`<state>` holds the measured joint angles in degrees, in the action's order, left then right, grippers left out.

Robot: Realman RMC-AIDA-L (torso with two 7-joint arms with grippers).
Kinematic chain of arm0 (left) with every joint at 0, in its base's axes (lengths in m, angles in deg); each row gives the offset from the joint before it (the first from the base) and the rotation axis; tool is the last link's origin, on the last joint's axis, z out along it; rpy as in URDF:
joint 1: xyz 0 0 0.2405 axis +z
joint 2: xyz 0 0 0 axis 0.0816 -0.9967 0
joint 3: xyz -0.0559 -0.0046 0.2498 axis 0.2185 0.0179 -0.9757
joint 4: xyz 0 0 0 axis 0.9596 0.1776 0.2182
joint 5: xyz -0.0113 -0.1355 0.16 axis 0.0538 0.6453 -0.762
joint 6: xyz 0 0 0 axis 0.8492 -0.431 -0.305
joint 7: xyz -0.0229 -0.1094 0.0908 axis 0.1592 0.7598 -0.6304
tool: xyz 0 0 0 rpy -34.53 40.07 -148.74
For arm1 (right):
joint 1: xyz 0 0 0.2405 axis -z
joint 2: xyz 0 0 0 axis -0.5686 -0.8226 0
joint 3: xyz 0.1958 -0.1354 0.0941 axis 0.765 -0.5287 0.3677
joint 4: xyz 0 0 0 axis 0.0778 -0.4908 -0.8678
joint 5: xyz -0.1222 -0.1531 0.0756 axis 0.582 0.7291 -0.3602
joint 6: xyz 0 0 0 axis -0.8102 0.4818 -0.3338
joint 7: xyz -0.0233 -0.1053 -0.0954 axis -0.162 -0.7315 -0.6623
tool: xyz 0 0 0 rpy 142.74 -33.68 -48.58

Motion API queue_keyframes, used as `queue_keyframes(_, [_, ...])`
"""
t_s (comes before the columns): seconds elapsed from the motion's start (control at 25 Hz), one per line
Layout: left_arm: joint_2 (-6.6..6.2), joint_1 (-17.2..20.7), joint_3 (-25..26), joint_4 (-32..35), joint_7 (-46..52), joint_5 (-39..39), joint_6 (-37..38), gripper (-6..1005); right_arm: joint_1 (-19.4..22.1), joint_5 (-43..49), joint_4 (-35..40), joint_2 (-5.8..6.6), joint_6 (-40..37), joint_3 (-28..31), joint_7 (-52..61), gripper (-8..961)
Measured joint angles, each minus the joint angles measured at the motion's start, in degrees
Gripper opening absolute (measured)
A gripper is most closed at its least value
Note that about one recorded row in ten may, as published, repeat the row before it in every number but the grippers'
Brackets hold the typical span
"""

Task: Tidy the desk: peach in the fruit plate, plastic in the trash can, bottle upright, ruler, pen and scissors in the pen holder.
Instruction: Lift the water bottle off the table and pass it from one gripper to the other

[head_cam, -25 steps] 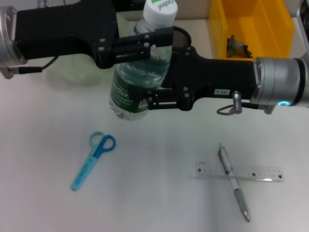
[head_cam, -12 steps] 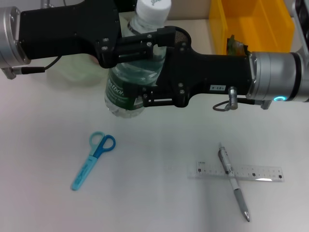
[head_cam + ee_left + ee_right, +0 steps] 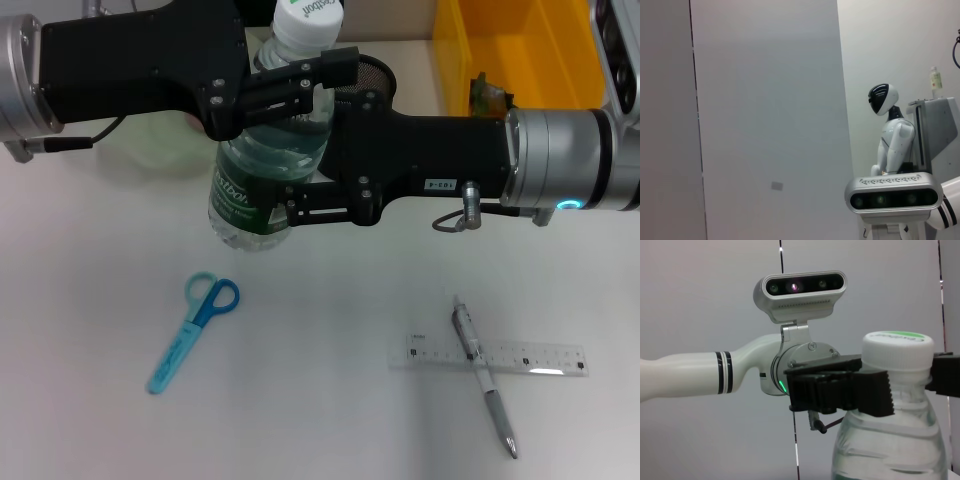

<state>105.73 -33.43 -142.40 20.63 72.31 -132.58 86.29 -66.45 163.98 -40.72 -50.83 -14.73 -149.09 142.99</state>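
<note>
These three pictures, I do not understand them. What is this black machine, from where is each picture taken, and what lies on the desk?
It is a robot with two arms, each ending in a gripper. The head view looks down from the robot's head. There only the right gripper holds one water bottle above the desk: the left gripper is open around its neck under the white cap, the right gripper around its body. The right wrist view, from the right arm's camera, shows the same bottle close up, with the left gripper at its neck. The left wrist view, from the left arm, faces away into the room and shows no desk.

On the desk lie blue scissors, and a pen lying across a clear ruler. Behind are a yellow bin and a pale plate.
</note>
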Motion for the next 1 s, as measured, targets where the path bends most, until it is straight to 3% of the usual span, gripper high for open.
queue_keyframes(0.2, [-0.03,0.01,-0.03,-0.01,-0.14,0.0,-0.45,446,0.1,0.0,0.0,0.01,0.02,0.04,0.0,779])
queue_keyframes(1.0, [-0.01,0.15,-0.02,0.01,-0.18,-0.03,-0.13,447,0.59,-0.4,-0.04,-0.09,-0.4,0.41,-0.39,781])
